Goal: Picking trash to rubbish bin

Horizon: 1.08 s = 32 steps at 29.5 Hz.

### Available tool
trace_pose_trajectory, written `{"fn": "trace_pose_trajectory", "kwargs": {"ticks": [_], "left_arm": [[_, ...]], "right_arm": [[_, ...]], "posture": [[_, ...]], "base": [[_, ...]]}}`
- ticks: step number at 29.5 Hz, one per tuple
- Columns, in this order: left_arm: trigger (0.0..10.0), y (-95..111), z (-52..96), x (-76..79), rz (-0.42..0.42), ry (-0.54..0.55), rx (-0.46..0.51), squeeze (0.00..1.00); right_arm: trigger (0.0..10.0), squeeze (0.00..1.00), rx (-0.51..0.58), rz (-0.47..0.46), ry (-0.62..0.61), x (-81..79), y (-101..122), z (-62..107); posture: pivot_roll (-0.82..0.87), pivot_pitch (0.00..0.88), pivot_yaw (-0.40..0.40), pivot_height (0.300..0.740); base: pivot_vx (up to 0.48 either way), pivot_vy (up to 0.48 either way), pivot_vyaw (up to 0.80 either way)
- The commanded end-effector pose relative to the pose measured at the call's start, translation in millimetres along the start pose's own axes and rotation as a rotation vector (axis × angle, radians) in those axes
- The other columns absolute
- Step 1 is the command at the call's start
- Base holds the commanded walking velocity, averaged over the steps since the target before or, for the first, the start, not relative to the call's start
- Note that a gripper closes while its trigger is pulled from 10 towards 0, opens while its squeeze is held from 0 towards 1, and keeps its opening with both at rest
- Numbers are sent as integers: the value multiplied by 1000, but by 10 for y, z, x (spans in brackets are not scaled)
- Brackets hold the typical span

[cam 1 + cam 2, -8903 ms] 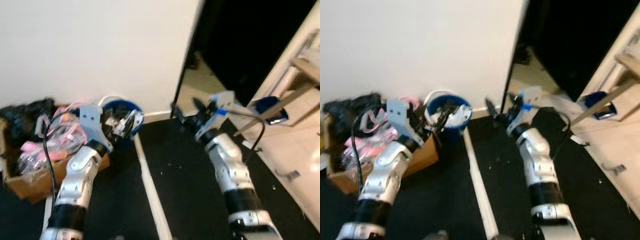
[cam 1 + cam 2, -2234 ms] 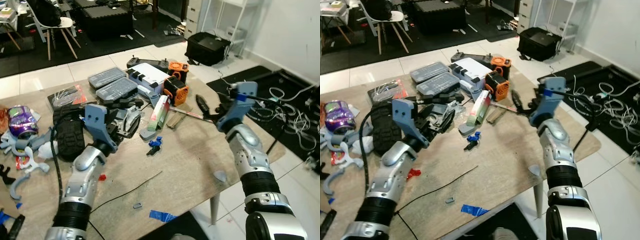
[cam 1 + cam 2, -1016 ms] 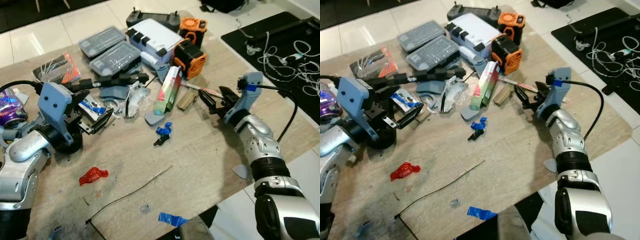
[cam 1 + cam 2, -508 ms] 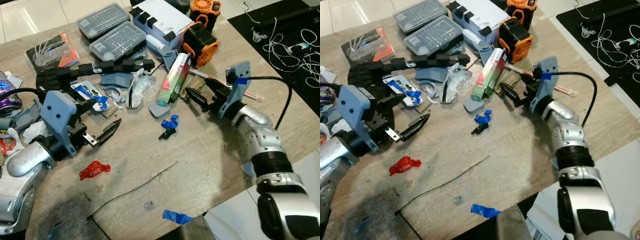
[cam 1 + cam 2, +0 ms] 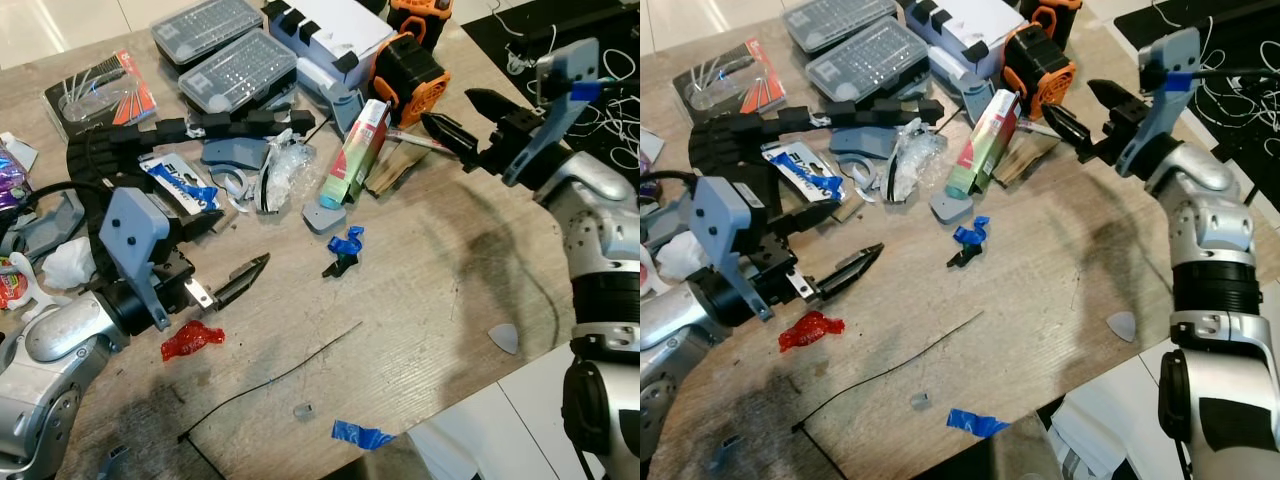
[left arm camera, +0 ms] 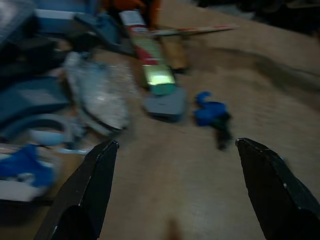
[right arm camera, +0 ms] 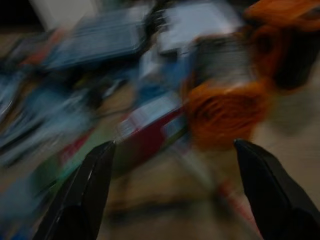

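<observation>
Red wrapper point(image 5: 192, 340) lies flat on the table point(image 5: 430, 290), lower left of the head view, just below the left gripper point(image 5: 225, 258). That gripper is wide open and empty. Judged light, thin, crinkly; likely to slide, so pinch across its raised middle fold. Right gripper point(image 5: 468, 118), upper right, hangs above the table, fingers spread, holding nothing. Blue scrap point(image 5: 345, 245) sits mid-frame.

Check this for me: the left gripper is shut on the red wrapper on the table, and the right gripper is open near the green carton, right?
Not quite. The left gripper is open and holds nothing; the red wrapper lies on the table just beside its lower finger, as the left eye view shows. The right gripper is indeed open near the green carton.
</observation>
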State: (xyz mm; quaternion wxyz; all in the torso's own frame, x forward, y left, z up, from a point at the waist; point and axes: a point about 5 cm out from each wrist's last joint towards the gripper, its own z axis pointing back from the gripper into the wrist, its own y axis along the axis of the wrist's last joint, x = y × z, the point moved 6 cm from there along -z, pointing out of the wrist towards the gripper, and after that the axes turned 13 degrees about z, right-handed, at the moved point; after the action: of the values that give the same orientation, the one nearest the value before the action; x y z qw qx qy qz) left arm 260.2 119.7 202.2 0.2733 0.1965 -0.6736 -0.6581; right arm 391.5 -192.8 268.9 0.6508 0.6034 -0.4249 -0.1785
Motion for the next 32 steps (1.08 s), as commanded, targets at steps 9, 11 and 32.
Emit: {"fn": "trace_pose_trajectory", "kwargs": {"ticks": [9, 11, 32], "left_arm": [[10000, -9, -89, 309, 46, -157, -16, 0], [10000, 15, -104, 333, 46, -168, -11, 0], [10000, 102, -121, 342, 64, -161, 1, 0]], "right_arm": [[10000, 0, -258, 117, 50, 136, -258, 574], [10000, 0, -272, 129, 14, 200, -309, 646], [10000, 0, -232, 140, -233, 561, -523, 855]], "posture": [[-34, 297, -6, 740], [-35, 297, -3, 740], [-12, 323, 18, 740]], "base": [[0, 0, 0], [0, 0, 0], [0, 0, 0]]}}
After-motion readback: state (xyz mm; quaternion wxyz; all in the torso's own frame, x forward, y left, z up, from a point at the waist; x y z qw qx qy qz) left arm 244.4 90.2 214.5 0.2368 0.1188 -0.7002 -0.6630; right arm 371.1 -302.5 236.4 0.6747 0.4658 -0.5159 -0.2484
